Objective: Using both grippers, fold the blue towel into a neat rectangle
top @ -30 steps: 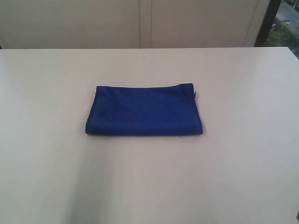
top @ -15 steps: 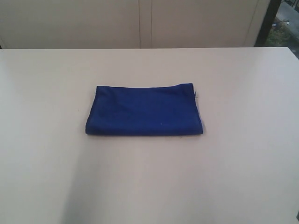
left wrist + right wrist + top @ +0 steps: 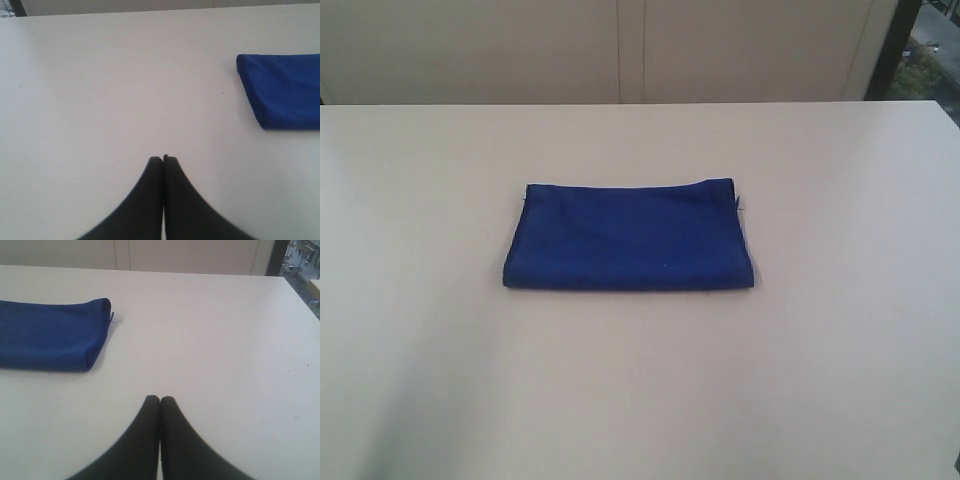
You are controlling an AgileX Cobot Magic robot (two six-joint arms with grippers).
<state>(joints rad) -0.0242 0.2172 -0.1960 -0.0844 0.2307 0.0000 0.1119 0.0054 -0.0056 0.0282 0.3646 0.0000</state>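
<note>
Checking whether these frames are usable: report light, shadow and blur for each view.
Exterior view: soft even light, the blue towel fairly crisp, a faint broad shadow on the table lower left. Left wrist view: the shut left hand is a soft-edged black silhouette; towel cut by the frame edge. Right wrist view: the right hand equally dark and soft.

- A pale, matte counter (image 3: 640, 400) filled most of the view.
- Beige wall panels (image 3: 470, 50) with vertical seams stood behind it.
- A dark-framed window (image 3: 932, 45) showed daylight at far right.
</note>
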